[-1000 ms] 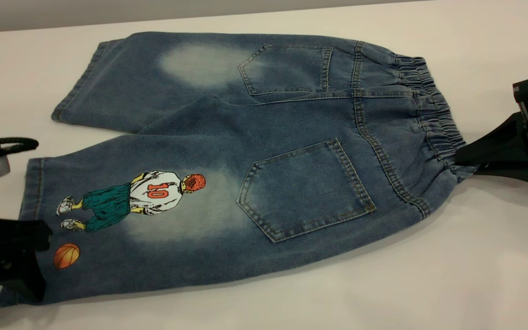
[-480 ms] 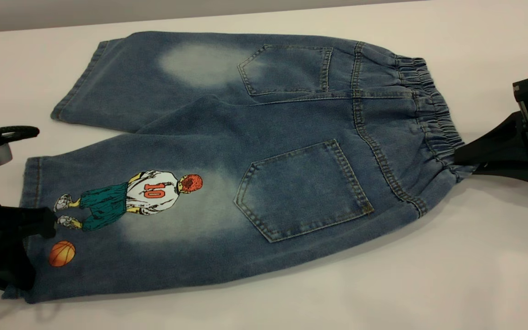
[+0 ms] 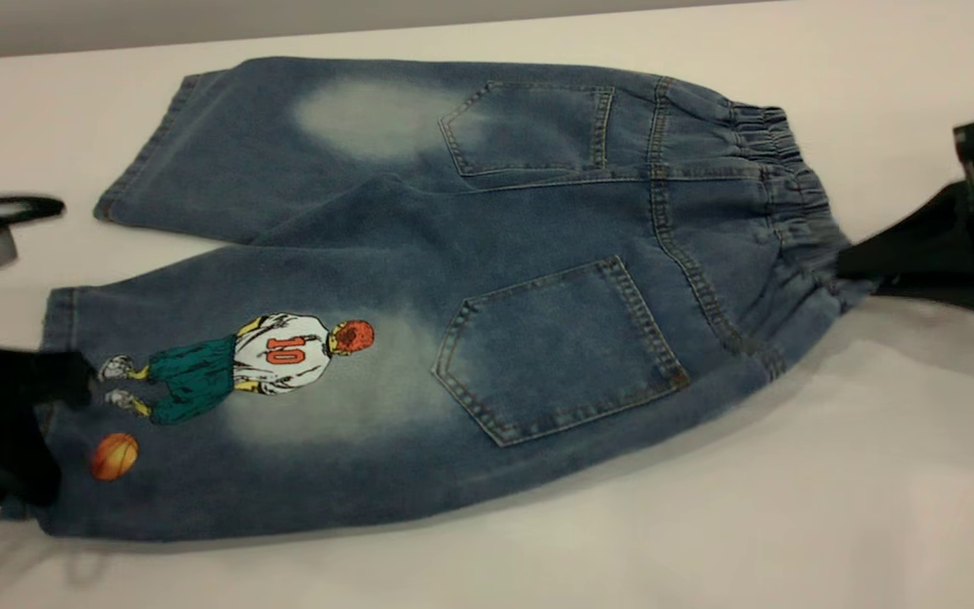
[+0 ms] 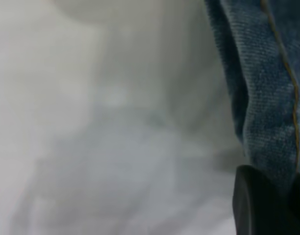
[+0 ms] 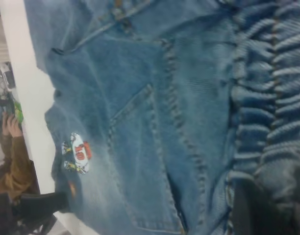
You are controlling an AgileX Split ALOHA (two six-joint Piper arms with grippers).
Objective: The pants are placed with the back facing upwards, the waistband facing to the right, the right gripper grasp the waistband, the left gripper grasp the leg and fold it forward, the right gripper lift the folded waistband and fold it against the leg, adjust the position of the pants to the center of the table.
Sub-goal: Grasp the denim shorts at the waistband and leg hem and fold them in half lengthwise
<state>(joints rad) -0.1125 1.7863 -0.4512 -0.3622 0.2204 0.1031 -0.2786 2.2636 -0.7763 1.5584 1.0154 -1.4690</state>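
The pants (image 3: pixel 538 228) lie back up on the table (image 3: pixel 876 474), with the ruffled waistband (image 3: pixel 791 190) to the right. My right gripper (image 3: pixel 849 269) is shut on the waistband's near corner, which hangs a little above the table. The waistband (image 5: pixel 272 98) runs down the right side of the right wrist view, with one dark finger (image 5: pixel 248 205) against it. At the far left my left gripper (image 3: pixel 64 382) is shut on the hem of the leg (image 3: pixel 284 440) printed with the basketball player. In the left wrist view the hem (image 4: pixel 267 98) runs down into a black finger (image 4: pixel 258 205).
Bare white tabletop lies in front of the shorts and to their right. The table's back edge (image 3: pixel 487 25) runs just behind the plain leg (image 3: pixel 284 144). A seated person (image 5: pixel 12 166) shows beyond the table in the right wrist view.
Both grippers have risen slightly with the cloth in them. The near edge of the shorts has lifted, and the shadow under it has widened. The printed leg's hem has shifted away from the front edge.
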